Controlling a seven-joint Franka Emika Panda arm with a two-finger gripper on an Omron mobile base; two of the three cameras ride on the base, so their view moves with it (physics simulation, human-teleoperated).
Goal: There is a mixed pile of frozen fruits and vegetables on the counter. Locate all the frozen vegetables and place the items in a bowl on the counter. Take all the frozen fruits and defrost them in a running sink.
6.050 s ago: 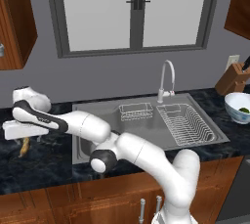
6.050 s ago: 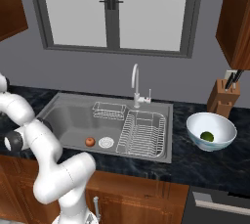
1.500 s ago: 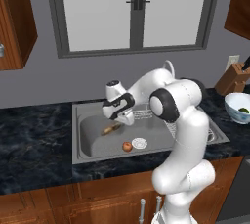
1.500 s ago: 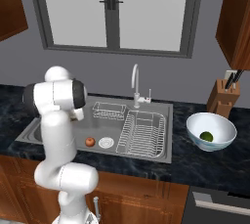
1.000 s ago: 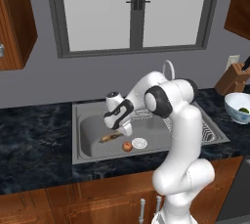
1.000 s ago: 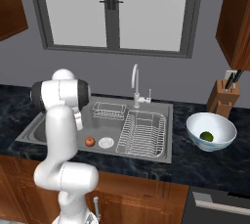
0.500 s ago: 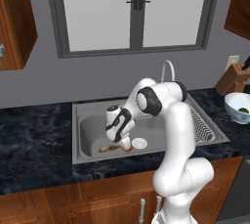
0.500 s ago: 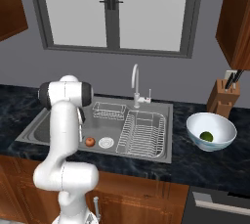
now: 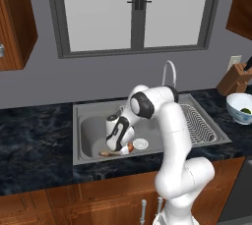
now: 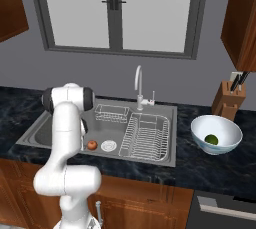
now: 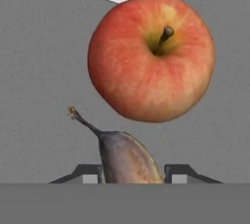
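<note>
My gripper (image 9: 117, 148) is low inside the sink (image 9: 93, 130), its tips (image 11: 132, 174) closed against the sides of the yellow-brown banana (image 11: 127, 157). The banana's stem end pokes out to the left over the basin floor (image 9: 106, 154). Just past it lies the red-orange apple (image 11: 152, 56), stem up, also seen beside the hand (image 9: 129, 148) and near the drain (image 10: 92, 145). The white bowl (image 10: 220, 125) stands on the black counter (image 10: 200, 165) to the right of the sink (image 10: 35, 135), with the green ball (image 10: 212, 139) inside it.
A white round drain (image 9: 141, 144) sits right of the apple. Wire racks (image 10: 145, 135) fill the sink's right half, and the curved faucet (image 10: 138, 84) rises behind it. A knife block (image 10: 229, 100) stands behind the bowl. The counter (image 9: 34, 140) stretches off to the left.
The hand has moved from over the counter left of the sink down into the basin, carrying the banana to a spot beside the apple. The apple and bowl have not moved.
</note>
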